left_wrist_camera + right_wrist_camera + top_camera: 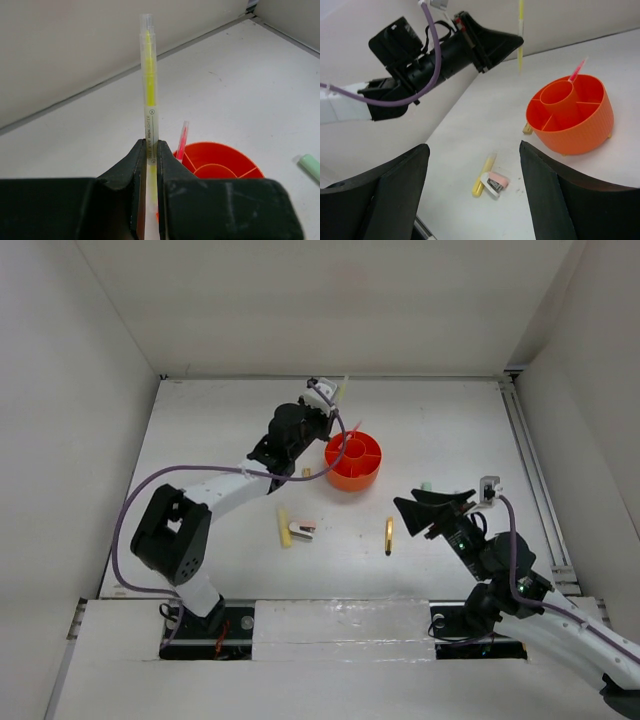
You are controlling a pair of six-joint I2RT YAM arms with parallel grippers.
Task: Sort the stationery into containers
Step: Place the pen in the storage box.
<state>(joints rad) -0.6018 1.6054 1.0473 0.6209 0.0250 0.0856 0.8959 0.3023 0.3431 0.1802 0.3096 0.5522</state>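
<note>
Looking from above, the left claw (322, 395) is clamped on a highlighter (343, 388) and holds it in the air towards the far edge of the surface (450, 430), just beyond the organiser (352, 462). A pink pen (358, 427) already stands in the organiser. A tan block (306, 472) lies just beside its left wall. Nearer the front edge a yellow marker (284, 528) and a stapler (302, 530) lie touching, with a gold pen (389, 536) to their right. A green marker (426, 485) lies close to the right claw (425, 515), whose jaws stand apart with nothing between them.

From the left wrist, the highlighter (149, 75) rises upright out of the jaws, pinched low on its barrel. It looks light and stiff, with a smooth plastic body that could slide or swing in the grip. A hold nearer mid-barrel would probably steady it. The organiser (220, 160) and pink pen (182, 140) sit just below and to the right.

From the right wrist, the highlighter (521, 35) hangs above the surface, left of the organiser (575, 120) and not yet over it. The leaning pink pen (576, 70) and the thin dividers are what stand in the way of a clean drop. The yellow marker (484, 175) and stapler (496, 182) lie between the open fingers (395, 195).
</note>
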